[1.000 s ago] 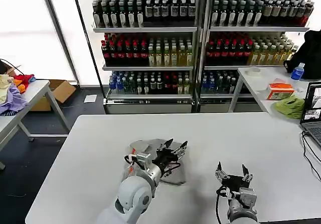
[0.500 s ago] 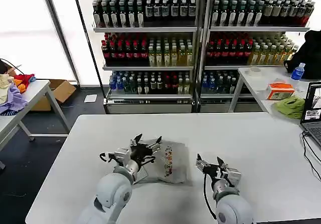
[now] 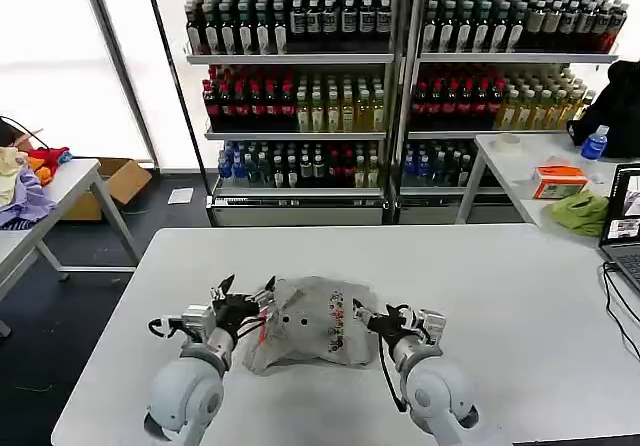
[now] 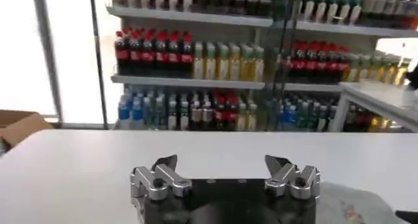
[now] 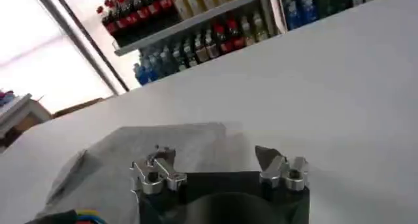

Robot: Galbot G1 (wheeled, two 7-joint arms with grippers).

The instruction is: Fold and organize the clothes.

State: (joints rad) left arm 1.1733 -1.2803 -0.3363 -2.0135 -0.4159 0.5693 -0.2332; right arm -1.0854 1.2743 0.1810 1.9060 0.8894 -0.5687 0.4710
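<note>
Nearest the camera, the two arms are seen reaching forward over a white table [image 3: 520, 306]. The left gripper [image 3: 243, 293] is held at the left edge of a light grey shirt [image 3: 305, 316], with its fingers spread apart and nothing between them; whether the tips touch the cloth cannot be told. In the left wrist view the same gripper [image 4: 222, 163] is shown with both fingers parted and a wide gap between them, and a corner of the shirt [image 4: 356, 206] is seen just beside it on the table.

The right gripper [image 3: 385, 318] is placed at the right edge of the shirt, its fingers likewise apart and empty. In the right wrist view this gripper [image 5: 215, 157] is seen open, with the grey shirt [image 5: 117, 160] spread on the table beyond its fingers.

The shirt is laid in a rumpled, partly folded heap near the front middle of the table, between the two grippers. A multicoloured print [image 3: 337, 313] is shown on its right part, and a strip of orange [image 3: 265, 324] is seen at its left edge.

Farther back, shelves [image 3: 300, 59] stocked with bottles are set against the wall. At the far right, a side table [image 3: 520, 166] is seen with a green cloth [image 3: 580, 211] on it.
</note>
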